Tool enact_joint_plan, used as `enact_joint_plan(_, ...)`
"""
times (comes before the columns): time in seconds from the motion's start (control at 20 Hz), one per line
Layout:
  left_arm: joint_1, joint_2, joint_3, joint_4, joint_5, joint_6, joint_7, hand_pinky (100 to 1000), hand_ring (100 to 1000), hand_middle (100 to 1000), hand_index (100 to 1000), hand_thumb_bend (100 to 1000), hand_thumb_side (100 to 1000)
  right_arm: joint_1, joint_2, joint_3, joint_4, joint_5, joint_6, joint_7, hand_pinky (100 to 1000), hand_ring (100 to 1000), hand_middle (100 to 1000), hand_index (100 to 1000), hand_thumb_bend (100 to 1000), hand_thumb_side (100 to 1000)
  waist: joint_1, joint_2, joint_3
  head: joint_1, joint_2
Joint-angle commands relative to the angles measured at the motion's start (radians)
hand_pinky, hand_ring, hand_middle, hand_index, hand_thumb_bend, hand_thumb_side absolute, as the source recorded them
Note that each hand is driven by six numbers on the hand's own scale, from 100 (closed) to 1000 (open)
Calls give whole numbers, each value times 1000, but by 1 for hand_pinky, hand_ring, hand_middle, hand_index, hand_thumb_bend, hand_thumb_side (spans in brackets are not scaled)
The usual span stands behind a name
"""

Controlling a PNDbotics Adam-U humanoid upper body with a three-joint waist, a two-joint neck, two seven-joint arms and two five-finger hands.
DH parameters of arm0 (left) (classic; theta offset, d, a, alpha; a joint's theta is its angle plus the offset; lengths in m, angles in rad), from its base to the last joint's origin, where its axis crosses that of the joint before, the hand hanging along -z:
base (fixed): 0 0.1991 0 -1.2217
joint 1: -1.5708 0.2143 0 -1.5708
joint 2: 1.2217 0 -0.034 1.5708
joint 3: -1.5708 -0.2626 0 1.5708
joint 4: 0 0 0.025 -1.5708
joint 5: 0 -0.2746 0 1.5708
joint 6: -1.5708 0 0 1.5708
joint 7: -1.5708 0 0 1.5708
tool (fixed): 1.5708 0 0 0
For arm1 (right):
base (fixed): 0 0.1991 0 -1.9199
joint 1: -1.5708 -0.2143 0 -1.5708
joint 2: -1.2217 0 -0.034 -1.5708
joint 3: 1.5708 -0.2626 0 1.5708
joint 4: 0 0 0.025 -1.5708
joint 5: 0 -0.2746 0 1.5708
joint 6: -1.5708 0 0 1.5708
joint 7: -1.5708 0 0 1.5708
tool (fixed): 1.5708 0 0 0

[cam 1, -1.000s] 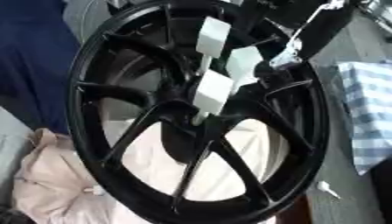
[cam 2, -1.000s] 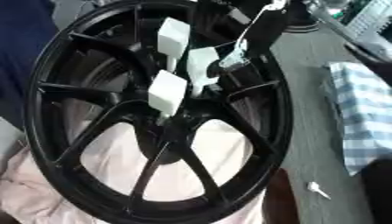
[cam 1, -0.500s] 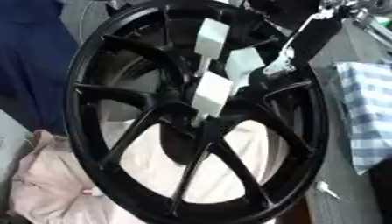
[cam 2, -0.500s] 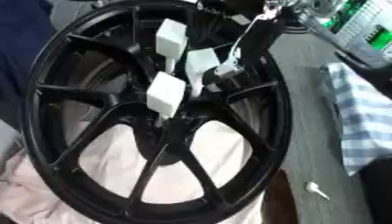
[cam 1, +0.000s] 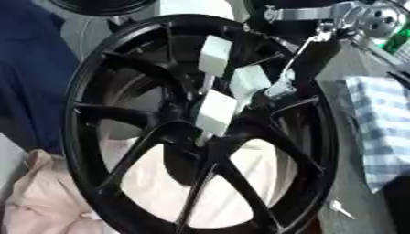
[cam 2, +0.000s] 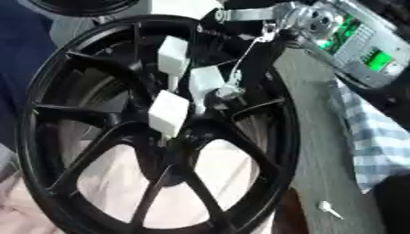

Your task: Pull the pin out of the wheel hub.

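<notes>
Black wheel [cam 1: 200, 132]: lying flat, white blocks at hub [cam 1: 210, 137].
Right hand [cam 1: 280, 87]: at the hub; fingers' state — cannot tell.
Tip: draw pin straight outward.

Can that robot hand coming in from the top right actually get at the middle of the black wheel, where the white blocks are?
Probably yes. The right robot hand already has its tip at the wheel hub, beside the white blocks. Nothing lies across the black wheel's open face.
</notes>
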Motion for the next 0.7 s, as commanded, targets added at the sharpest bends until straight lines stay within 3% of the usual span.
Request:
enact_joint_plan(0.05, -5, 18, 5, -9, 3, -1, -3, 741, 644, 579, 711, 100, 810, -18, -16, -6, -1, 17, -4, 14, 811, 761, 613, 736, 611, 177, 5, -17, -1, 2, -19)
enact_joint_plan(0.4, -3, 18, 4, -8, 4, 0, -5, 741, 644, 580, 711, 100, 813, -16, -16, -8, 9, 30, -17, 34, 803, 738, 581, 716, 578, 129, 5, -17, -1, 7, -24)
enact_joint_plan(0.65, -2, 17, 4, -8, 5, 0, -7, 742, 644, 579, 711, 100, 815, 6, -31, -16, -13, 20, -24, 32, 790, 691, 526, 674, 511, 100, 6, -16, -2, 8, -27)
enact_joint_plan(0.7, -2, 17, 4, -8, 5, 0, -7, 742, 644, 579, 711, 100, 815, 10, -34, -18, -18, 17, -24, 31, 783, 666, 498, 654, 461, 100, 6, -16, -1, 7, -28)
